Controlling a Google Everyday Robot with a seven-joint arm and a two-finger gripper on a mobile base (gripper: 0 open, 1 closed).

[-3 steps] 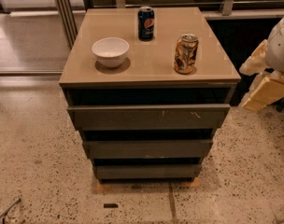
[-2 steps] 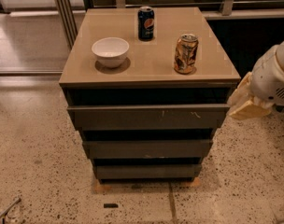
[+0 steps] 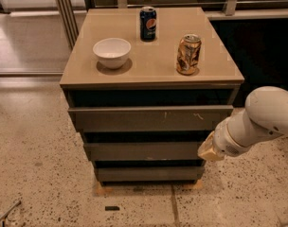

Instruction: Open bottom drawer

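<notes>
- The gripper (image 3: 208, 150) is dropping and swinging left, leaving the right edge of the scene and closing in on the cabinet (image 3: 148, 119).
- It is now sitting at the right end of the middle drawer front (image 3: 144, 151), well below where it hung a second ago.
- The white arm (image 3: 269, 115) is stretching further into view behind it, low on the right.

The gripper (image 3: 207, 151) sits at the middle front's (image 3: 144, 151) right end, above the bottom drawer (image 3: 148, 174).
</notes>
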